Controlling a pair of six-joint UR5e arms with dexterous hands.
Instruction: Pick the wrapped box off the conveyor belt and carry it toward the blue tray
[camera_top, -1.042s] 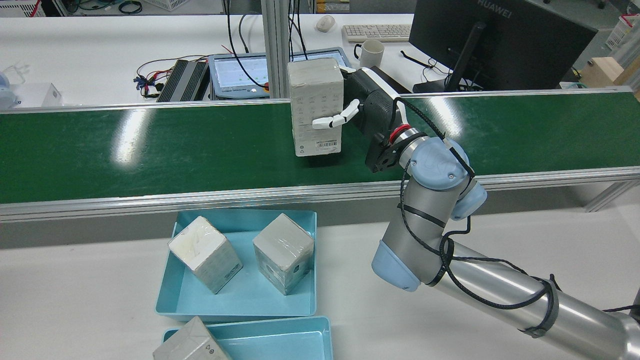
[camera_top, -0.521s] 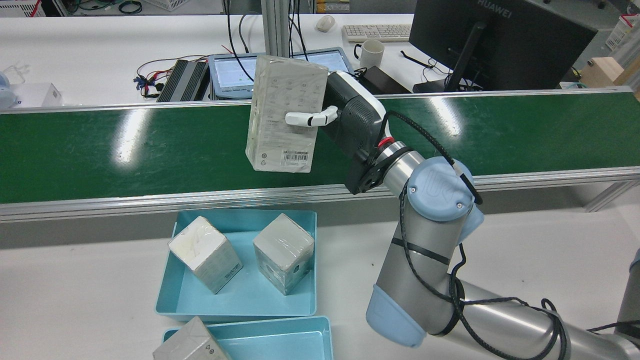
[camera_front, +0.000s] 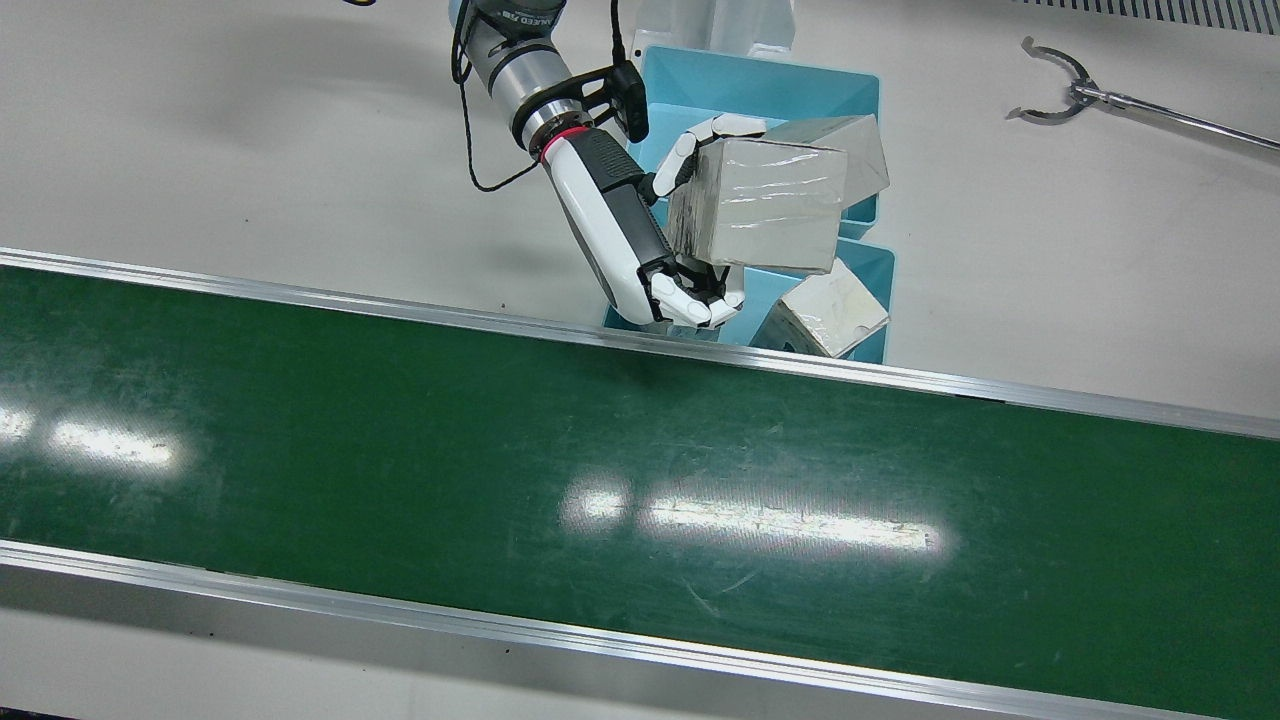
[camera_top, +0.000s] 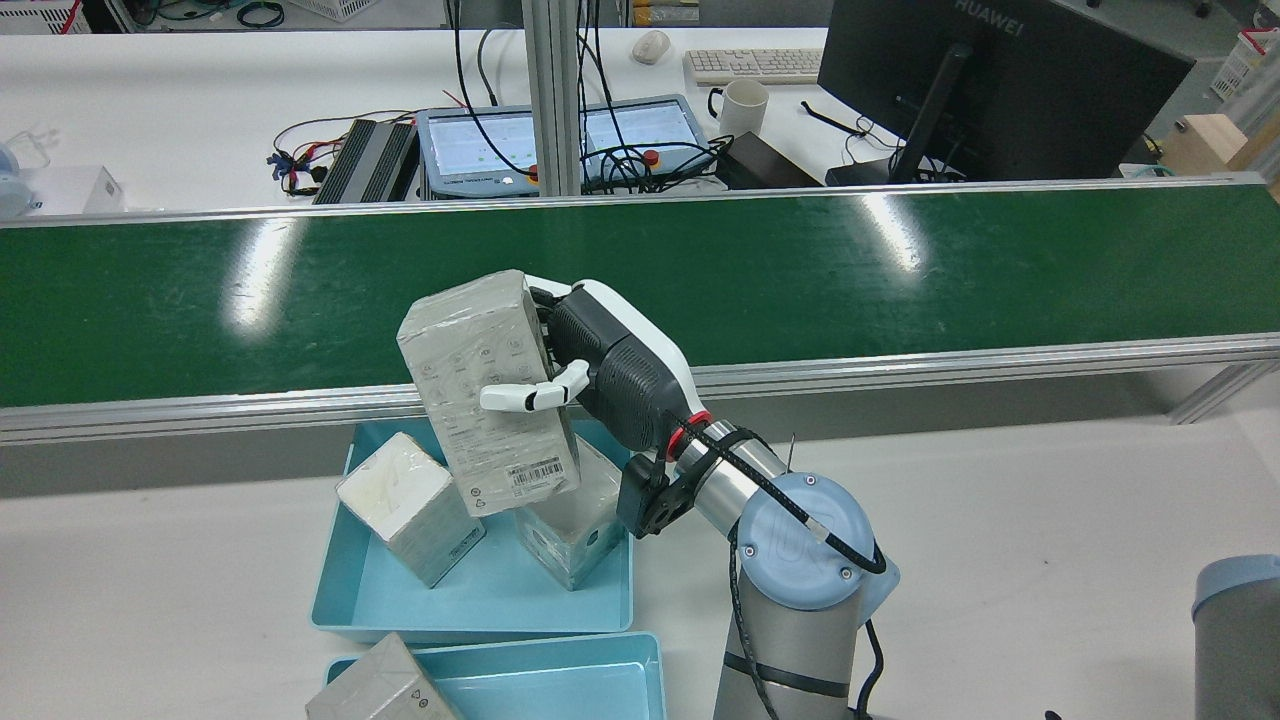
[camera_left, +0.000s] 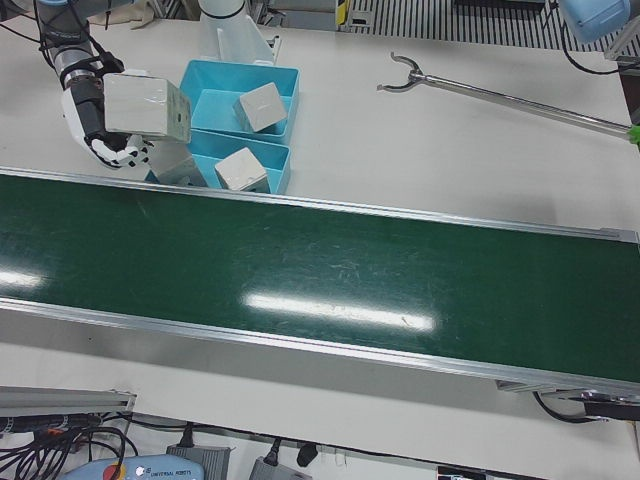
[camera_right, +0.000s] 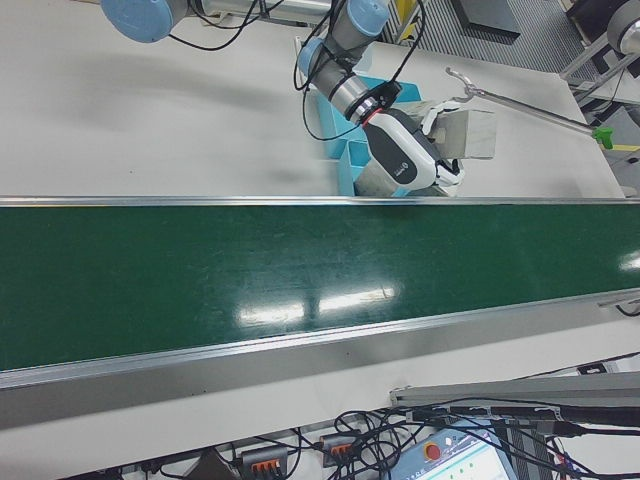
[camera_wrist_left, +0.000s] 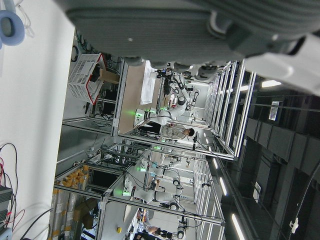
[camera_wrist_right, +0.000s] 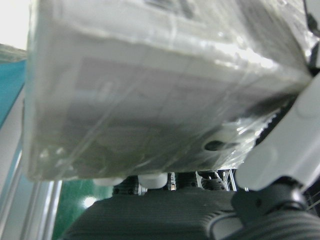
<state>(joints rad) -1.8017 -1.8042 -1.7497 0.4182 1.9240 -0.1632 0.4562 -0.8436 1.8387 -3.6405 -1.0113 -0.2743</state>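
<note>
- You have four wrapped boxes in sight: the wrapped box (camera_top: 488, 390) that your right robot hand (camera_top: 585, 375) holds, two boxes (camera_top: 412, 505) in the near blue tray (camera_top: 480, 600), and one more box (camera_top: 375, 685) in the second tray (camera_top: 590, 675).
- There are two blue trays, touching end to end on the white desk (camera_top: 1000, 500), just beside the conveyor belt (camera_top: 900, 270).
- Your right robot hand is clamped on the wrapped box; it is in the air, tilted, above the belt's rail and the near tray's edge.
- The belt is green, glossy and bare.
- Behind the belt, the rear view shows another desk with a monitor (camera_top: 990, 80), a keyboard (camera_top: 755, 65), a mug (camera_top: 742, 105) and a tablet (camera_top: 560, 140).
- Only the front views show the long grabber tool (camera_front: 1130, 95) lying on the desk.
- The left hand view shows only the underside of the left robot hand (camera_wrist_left: 200, 30) and the lab hall; I cannot tell its fingers' state.
- The right hand view shows the box's wrap from very near, blurred.
</note>
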